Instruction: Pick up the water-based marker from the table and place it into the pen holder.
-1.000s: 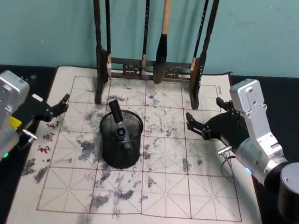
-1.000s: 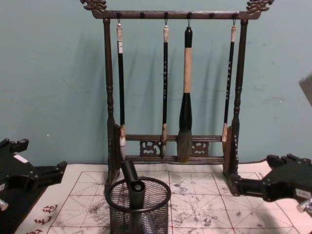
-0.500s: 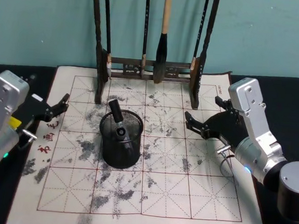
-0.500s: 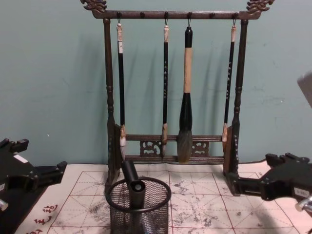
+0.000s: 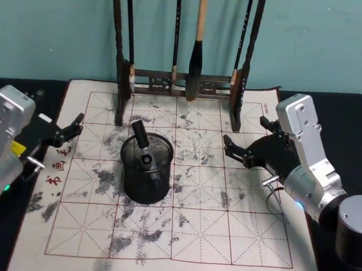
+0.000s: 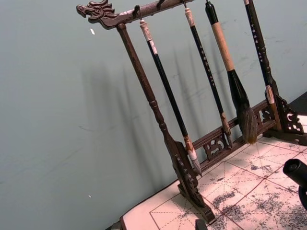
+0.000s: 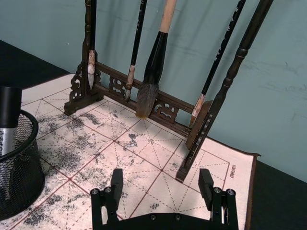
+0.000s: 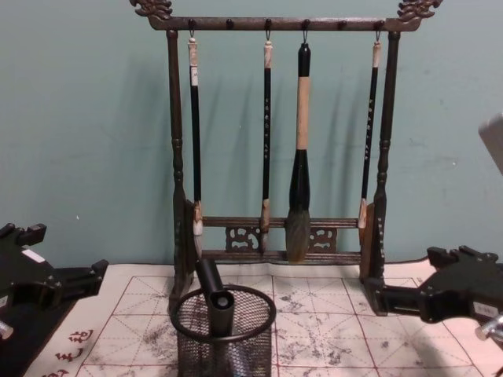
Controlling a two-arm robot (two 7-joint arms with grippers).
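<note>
Nearest me, the calligraphy practice mat [image 5: 178, 237] lies flat on the black table [image 5: 353, 119], its red grid blotched with grey ink. On it stands the black wire-mesh pen holder [image 5: 145, 170], upright, left of the mat's middle. The water-based marker [image 5: 141, 142] is inside the pen holder, leaning with its dark top poking above the rim toward the back left; in the chest view the marker [image 8: 212, 297] tilts left against the mesh.

My left gripper [image 5: 74, 126] hovers over the mat's left edge, near the red characters, well apart from the pen holder; its fingers are spread and hold nothing. My right gripper [image 5: 247, 141] hovers over the right part of the mat, to the right of the pen holder and apart from it, with its 2 fingers spread wide and empty; the right wrist view shows both fingers [image 7: 117, 179] with a broad gap between them.

Farthest back, the dark wooden brush rack [image 5: 239, 83] with carved ends stands at the mat's rear edge against the teal wall [image 8: 78, 118], with 4 calligraphy brushes [image 8: 297, 204] hanging from it.
</note>
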